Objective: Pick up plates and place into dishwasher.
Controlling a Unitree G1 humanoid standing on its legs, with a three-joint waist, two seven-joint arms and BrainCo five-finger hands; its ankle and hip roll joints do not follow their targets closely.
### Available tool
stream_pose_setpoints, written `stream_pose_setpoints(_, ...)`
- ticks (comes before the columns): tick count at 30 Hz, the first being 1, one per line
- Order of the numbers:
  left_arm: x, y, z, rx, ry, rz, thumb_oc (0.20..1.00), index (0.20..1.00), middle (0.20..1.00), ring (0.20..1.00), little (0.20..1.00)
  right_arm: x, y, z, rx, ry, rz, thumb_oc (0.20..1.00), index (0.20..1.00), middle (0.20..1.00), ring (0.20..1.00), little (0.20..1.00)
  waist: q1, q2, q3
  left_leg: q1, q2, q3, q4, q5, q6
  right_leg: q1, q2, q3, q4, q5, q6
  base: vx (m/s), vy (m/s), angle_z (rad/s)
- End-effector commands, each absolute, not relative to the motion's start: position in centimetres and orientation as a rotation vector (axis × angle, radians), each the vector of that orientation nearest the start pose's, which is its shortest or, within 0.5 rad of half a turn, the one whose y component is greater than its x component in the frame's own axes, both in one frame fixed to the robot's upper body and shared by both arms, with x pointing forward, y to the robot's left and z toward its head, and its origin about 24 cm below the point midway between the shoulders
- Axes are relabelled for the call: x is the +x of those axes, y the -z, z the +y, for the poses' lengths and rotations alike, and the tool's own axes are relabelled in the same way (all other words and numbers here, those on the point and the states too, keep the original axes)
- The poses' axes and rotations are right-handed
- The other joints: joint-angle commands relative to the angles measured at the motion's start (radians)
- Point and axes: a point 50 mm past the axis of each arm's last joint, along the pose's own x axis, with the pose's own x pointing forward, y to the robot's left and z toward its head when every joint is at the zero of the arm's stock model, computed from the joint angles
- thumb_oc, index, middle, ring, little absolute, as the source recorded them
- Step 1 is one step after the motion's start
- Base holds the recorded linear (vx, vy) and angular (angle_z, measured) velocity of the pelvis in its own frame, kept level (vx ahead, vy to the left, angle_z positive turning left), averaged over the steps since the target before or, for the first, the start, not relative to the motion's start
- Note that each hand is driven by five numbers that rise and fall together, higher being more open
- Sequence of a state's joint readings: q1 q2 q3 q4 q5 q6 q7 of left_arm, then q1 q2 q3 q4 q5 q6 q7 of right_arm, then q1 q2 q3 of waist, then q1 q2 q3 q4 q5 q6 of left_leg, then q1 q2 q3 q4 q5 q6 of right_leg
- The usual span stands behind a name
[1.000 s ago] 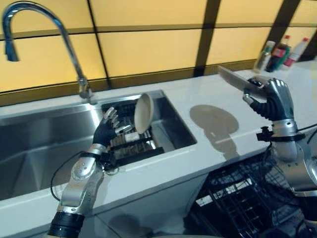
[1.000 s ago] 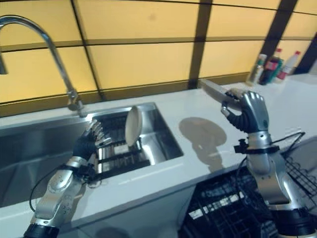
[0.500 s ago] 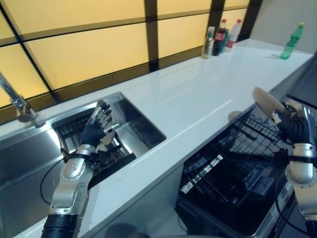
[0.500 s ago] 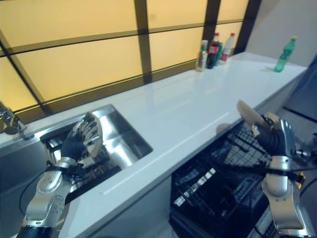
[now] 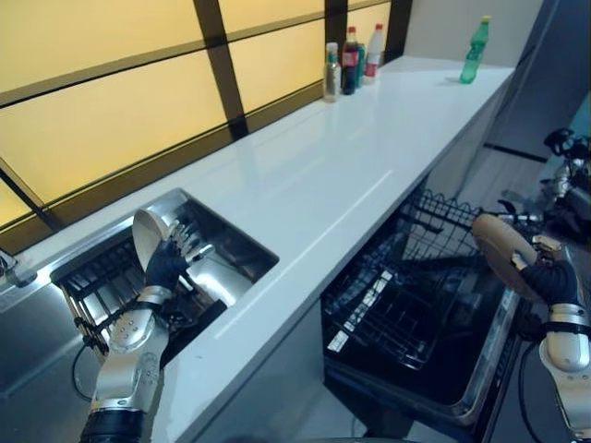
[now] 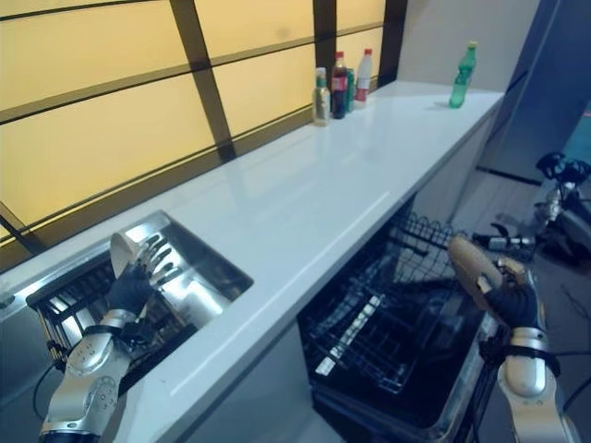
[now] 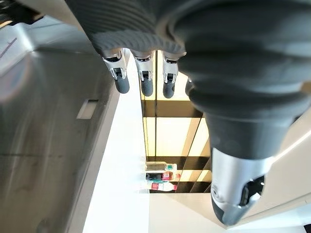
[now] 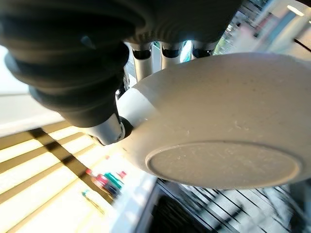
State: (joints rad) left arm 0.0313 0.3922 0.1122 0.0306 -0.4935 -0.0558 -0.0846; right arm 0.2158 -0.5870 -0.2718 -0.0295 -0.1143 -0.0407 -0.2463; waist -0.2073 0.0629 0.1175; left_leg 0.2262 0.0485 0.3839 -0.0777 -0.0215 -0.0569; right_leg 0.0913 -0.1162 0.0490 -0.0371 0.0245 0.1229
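Observation:
My right hand (image 5: 557, 283) is shut on a beige plate (image 5: 499, 255), held tilted over the right edge of the pulled-out black dishwasher rack (image 5: 404, 297). The right wrist view has the plate's underside (image 8: 228, 126) up close, with the thumb on its rim and the fingers behind it. A second pale plate (image 5: 145, 234) stands on edge in the dark rack inside the steel sink (image 5: 233, 256). My left hand (image 5: 166, 265) is open just in front of that plate, fingers spread (image 7: 142, 73) and holding nothing. Whether they touch it I cannot tell.
A long white counter (image 5: 314, 180) runs between the sink and the dishwasher. Bottles (image 5: 349, 63) stand at its far end by the window, a green bottle (image 5: 472, 51) further right. Dark equipment (image 5: 565, 175) sits on the floor beyond the dishwasher.
The camera has swung right toward the dishwasher. My right hand has carried its plate from above the counter down over the dishwasher rack. My left hand stays by the sink plate.

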Motion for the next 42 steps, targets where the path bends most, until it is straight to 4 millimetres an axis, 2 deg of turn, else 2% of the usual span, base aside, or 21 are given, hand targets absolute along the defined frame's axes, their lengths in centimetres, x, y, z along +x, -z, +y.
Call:
stream_pose_setpoints(1, 24.0, -7.6, 26.4, -0.066, -0.104, -0.141, 1.000, 1.000, 1.000, 1.000, 1.000, 20.7, -10.9, -32.3, -0.742, 0.401, -0.119, 0.200, 0.200, 0.200, 0.200, 0.200, 0.011, -0.018, -0.014, -0.057, -0.049, -0.030, 0.212, -0.222, 0.119, -0.119, 0.008, -0.030, 0.107, -0.041, 0.024, 0.10, -0.013, -0.05)
stream_pose_setpoints(3, 23.6, -7.2, 26.4, -0.073, -0.112, -0.129, 1.000, 1.000, 1.000, 1.000, 1.000, 20.7, -10.5, -32.0, -0.739, 0.366, -0.097, 0.200, 0.200, 0.200, 0.200, 0.200, 0.017, -0.022, -0.006, -0.065, -0.049, -0.021, 0.220, -0.199, 0.116, -0.120, 0.004, -0.031, 0.112, -0.025, 0.017, 0.05, -0.055, -0.01)
stream_pose_setpoints(11, 22.2, -5.7, 26.3, -0.086, -0.112, -0.049, 1.000, 1.000, 1.000, 1.000, 1.000, 20.5, -9.3, -31.0, -0.752, 0.242, -0.048, 0.200, 0.200, 0.200, 0.200, 0.200, 0.052, -0.038, -0.010, -0.053, -0.042, -0.043, 0.257, -0.203, 0.109, -0.081, -0.002, -0.054, 0.114, -0.024, 0.019, 0.14, -0.024, 0.02)
stream_pose_setpoints(23, 21.5, -4.9, 26.9, -0.033, -0.087, 0.040, 1.000, 1.000, 1.000, 1.000, 1.000, 21.3, -8.9, -29.1, -0.735, 0.153, -0.074, 0.200, 0.200, 0.200, 0.200, 0.200, 0.156, -0.118, 0.001, -0.071, -0.015, -0.090, 0.313, -0.190, 0.098, -0.024, 0.007, -0.106, 0.092, -0.003, 0.030, 0.10, -0.059, 0.09)
stream_pose_setpoints(28, 20.9, -4.7, 27.6, 0.012, -0.081, 0.083, 1.000, 1.000, 1.000, 1.000, 1.000, 20.6, -6.5, -28.2, -0.657, 0.125, 0.014, 0.200, 0.200, 0.200, 0.200, 0.200, 0.192, -0.148, 0.008, -0.089, 0.002, -0.111, 0.356, -0.195, 0.100, -0.004, 0.011, -0.127, 0.095, 0.001, 0.038, 0.12, -0.065, 0.13)
stream_pose_setpoints(34, 21.0, -5.4, 28.3, 0.071, -0.070, 0.104, 1.000, 1.000, 1.000, 1.000, 1.000, 20.4, -4.0, -26.4, -0.569, 0.114, 0.069, 0.200, 0.200, 0.200, 0.200, 0.200, 0.230, -0.174, 0.036, -0.132, 0.025, -0.133, 0.409, -0.194, 0.100, 0.012, 0.021, -0.146, 0.093, 0.010, 0.047, 0.06, -0.071, 0.15)
stream_pose_setpoints(42, 21.3, -6.7, 29.2, 0.144, -0.054, 0.102, 1.000, 1.000, 1.000, 1.000, 1.000, 20.4, -1.7, -25.0, -0.459, 0.156, 0.139, 0.200, 0.200, 0.200, 0.200, 0.200, 0.266, -0.191, 0.067, -0.215, 0.053, -0.144, 0.479, -0.202, 0.105, 0.010, 0.035, -0.170, 0.096, 0.009, 0.055, 0.02, -0.083, 0.12)
